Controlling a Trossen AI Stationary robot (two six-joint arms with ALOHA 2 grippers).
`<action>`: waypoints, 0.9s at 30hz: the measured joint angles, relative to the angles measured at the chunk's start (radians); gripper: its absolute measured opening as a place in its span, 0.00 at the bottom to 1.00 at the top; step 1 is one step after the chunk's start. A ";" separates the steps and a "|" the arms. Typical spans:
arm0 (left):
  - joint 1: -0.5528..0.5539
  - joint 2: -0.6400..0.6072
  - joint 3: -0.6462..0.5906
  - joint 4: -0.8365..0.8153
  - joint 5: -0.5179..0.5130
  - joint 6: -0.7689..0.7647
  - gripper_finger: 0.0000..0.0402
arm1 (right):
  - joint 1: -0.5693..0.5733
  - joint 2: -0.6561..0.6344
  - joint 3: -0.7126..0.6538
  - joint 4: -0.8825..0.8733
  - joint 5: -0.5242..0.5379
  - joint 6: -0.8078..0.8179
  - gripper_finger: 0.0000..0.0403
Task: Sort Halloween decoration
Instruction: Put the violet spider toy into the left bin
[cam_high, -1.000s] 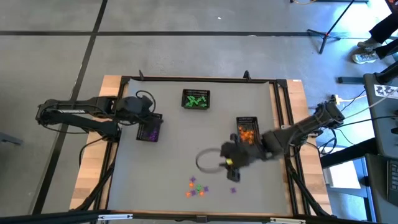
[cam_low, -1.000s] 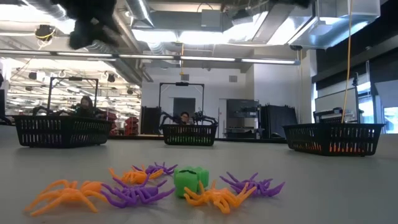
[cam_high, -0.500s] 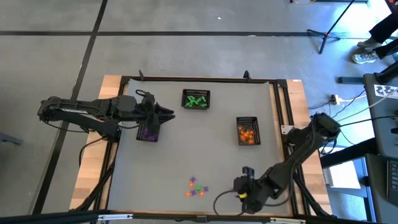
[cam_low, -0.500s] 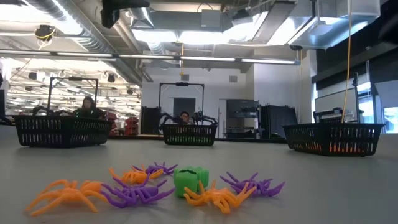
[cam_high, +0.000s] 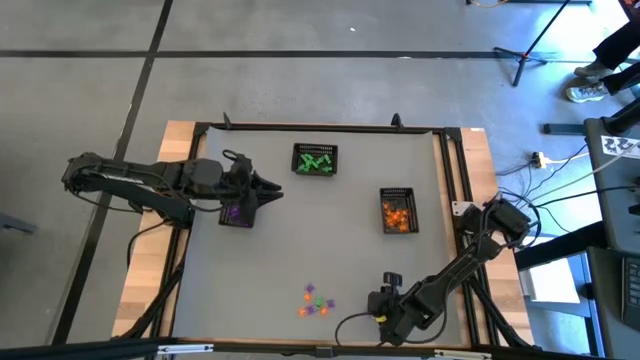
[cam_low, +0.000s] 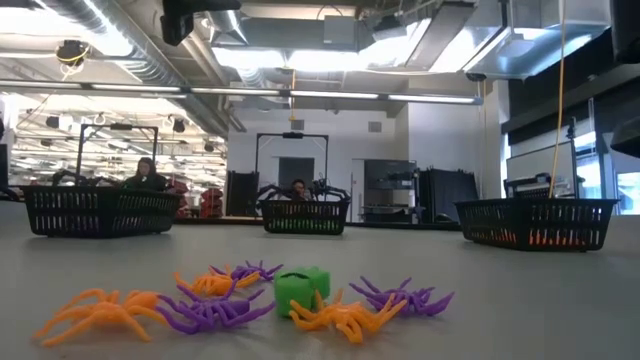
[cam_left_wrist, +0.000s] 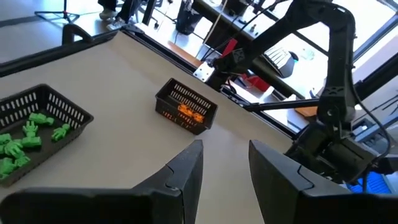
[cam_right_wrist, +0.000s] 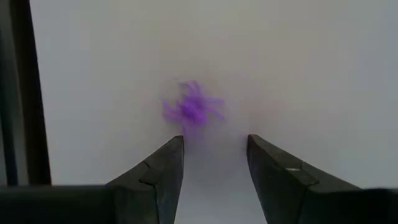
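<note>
The right claw (cam_high: 383, 308) is hanging low over the near edge of the desk (cam_high: 270, 250), right of centre, with its fingers parted to a moderate gap and nothing between them. Its wrist camera is looking straight down at a lone purple spider (cam_right_wrist: 191, 107) lying on the bare surface just ahead of the fingertips, so the claw is probably lining up to straddle that piece; the spread looks about right to drop on either side of its legs. A little to the left, a small heap of unsorted trinkets (cam_low: 255, 297) is sitting near the front of the desk: orange and purple spiders tangled around a green block (cam_low: 301, 288). They are apparently waiting there because sorting is going colour by colour into three black mesh baskets. The far basket (cam_high: 315, 160) is holding green pieces, the basket on the right (cam_high: 398, 212) is holding orange ones, and the basket on the left (cam_high: 238, 212) is showing purple inside. The left claw (cam_high: 268, 189) is hovering beside that purple basket at the left of the desk, its fingers standing narrowly apart and empty, likely waiting its turn. Judging by the filled baskets and the small heap, most of the sorting is done.
</note>
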 joint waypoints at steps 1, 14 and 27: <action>-0.002 0.000 0.000 0.000 -0.002 -0.009 0.30 | 0.000 0.000 -0.001 0.000 0.004 0.000 0.44; -0.010 0.000 0.000 -0.003 -0.025 -0.012 0.30 | -0.002 -0.013 0.025 -0.026 -0.009 -0.027 0.28; -0.017 0.044 0.000 -0.003 -0.018 -0.023 0.30 | -0.009 -0.006 0.058 0.082 0.000 -0.085 0.48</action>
